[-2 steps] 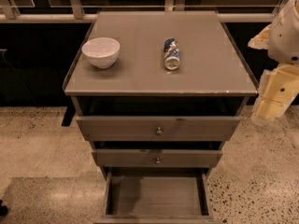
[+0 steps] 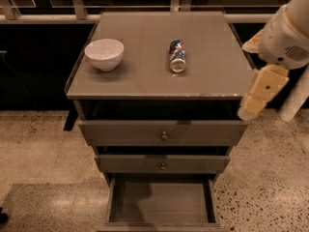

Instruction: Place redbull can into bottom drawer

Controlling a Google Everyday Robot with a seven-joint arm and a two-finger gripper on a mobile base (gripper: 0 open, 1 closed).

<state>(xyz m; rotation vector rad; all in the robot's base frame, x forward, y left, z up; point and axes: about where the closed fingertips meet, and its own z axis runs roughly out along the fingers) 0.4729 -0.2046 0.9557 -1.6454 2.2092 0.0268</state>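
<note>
Blue-and-silver, the redbull can (image 2: 177,56) is seen lying on its side near the middle of the grey-brown bench (image 2: 145,79), well apart from a white bowl (image 2: 104,53). Below two knobbed upper drawers (image 2: 193,132), the bottom drawer (image 2: 161,202) is pulled out. The pincer (image 2: 248,108) is held off the bench's front corner, apart from the can; it is released

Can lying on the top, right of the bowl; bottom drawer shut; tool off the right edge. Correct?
No: the bottom drawer is open, pulled out, as the camera view shows. The rest holds: the can lies on the top, right of the bowl, and the tool hangs off the right edge.
</note>
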